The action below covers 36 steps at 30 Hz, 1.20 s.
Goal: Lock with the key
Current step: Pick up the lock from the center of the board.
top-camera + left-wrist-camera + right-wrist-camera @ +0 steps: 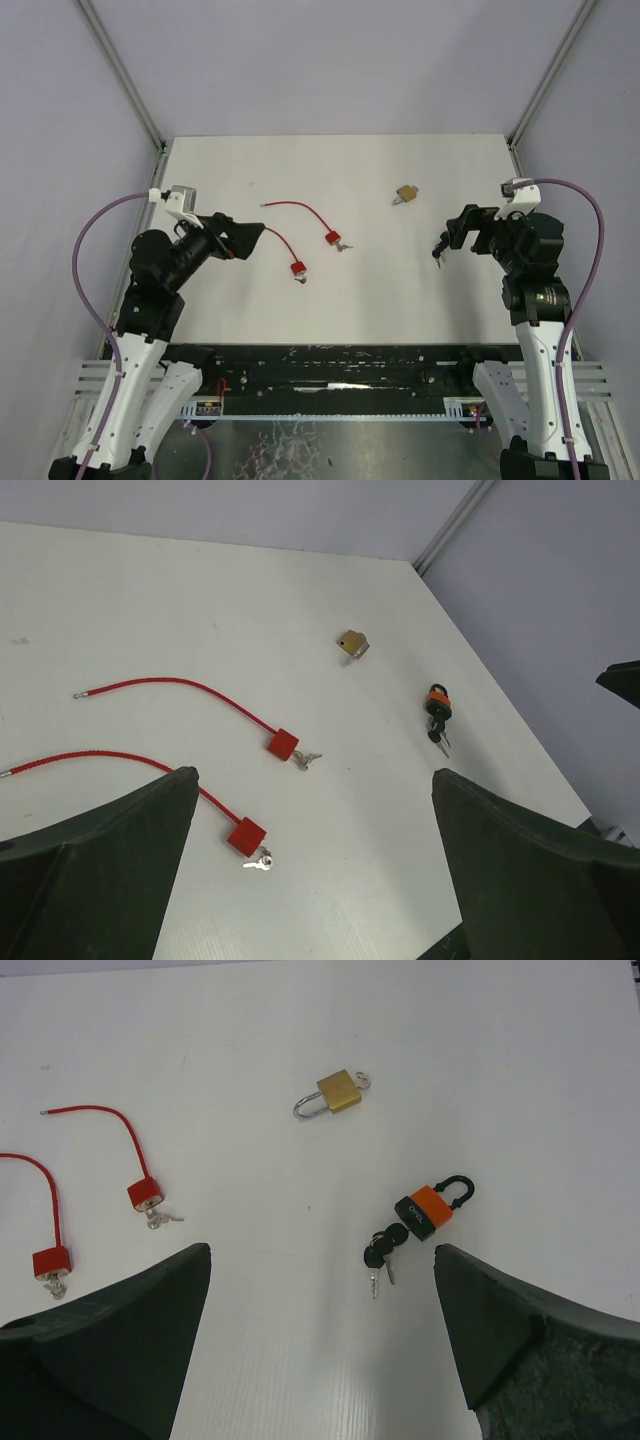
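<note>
Currently the orange-and-black padlock (428, 1212) lies flat on the right of the table (350, 310), below the right gripper (442, 245). In the right wrist view its long axis runs diagonally, with the open shackle toward far-right and the black key bunch (383, 1249) at the near-left end.

Count: four locks.
- The orange-and-black padlock
- One brass padlock (338, 1092)
- Two cable locks, each with a silver key: far red cable lock (282, 744) and near red cable lock (246, 836)

Both arms are bent and point inward. The left gripper (250, 242) and the right one are both spread wide and empty.

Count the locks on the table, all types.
4. Two red cable locks lie left of centre, the second closer to the near edge. A brass padlock sits farther back, right of centre. An orange-and-black padlock is toward the right side. None looks hidden.
</note>
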### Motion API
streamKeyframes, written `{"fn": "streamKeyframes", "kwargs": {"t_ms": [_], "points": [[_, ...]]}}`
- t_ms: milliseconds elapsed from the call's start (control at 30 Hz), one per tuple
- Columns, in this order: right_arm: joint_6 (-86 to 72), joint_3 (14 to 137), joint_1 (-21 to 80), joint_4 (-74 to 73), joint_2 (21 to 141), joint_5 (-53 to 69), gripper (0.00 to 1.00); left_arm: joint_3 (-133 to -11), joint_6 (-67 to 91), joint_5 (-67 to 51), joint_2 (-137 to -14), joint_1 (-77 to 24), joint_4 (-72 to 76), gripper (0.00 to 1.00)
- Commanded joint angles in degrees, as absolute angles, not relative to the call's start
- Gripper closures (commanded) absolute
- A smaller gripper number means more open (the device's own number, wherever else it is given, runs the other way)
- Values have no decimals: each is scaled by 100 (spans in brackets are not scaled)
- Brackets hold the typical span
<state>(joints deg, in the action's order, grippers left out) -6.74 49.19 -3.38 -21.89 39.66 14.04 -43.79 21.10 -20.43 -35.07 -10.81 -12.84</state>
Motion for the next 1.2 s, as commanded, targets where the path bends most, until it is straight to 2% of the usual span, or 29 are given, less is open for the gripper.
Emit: {"fn": "streamKeyframes", "kwargs": {"t_ms": [0, 233, 333, 433, 567, 667, 967, 1167], "points": [[-744, 5037, -360, -1941, 3972, 1327, 0, -4298, 2455, -2227, -3554, -1020, -1121, 0], [-691, 4991, -360, -1905, 4010, 1466, 0, -3992, 3627, -2646, -3741, -1101, -738, 0], [-496, 4844, -360, -1792, 3972, 1717, 0, -3722, 3830, -1804, -3557, -1625, -660, 0], [-90, 4585, -360, -1643, 3937, 2144, 0, -3550, 3820, -537, -3555, -2586, -651, 0], [804, 4206, -360, -1572, 3917, 2955, 0, -3439, 3663, 1272, -4094, -4042, -642, 0], [1239, 4142, -360, -1740, 3979, 3246, 0, -3404, 3537, 2356, -4663, -4737, -559, 0], [1688, 4490, -352, -2500, 4468, 3470, 0, -3756, 3540, 3639, -6687, -4808, -642, 0], [1695, 4483, -354, -2540, 4448, 3454, 0, -4318, 3701, 3866, -7820, -4794, -1001, 7]]}}
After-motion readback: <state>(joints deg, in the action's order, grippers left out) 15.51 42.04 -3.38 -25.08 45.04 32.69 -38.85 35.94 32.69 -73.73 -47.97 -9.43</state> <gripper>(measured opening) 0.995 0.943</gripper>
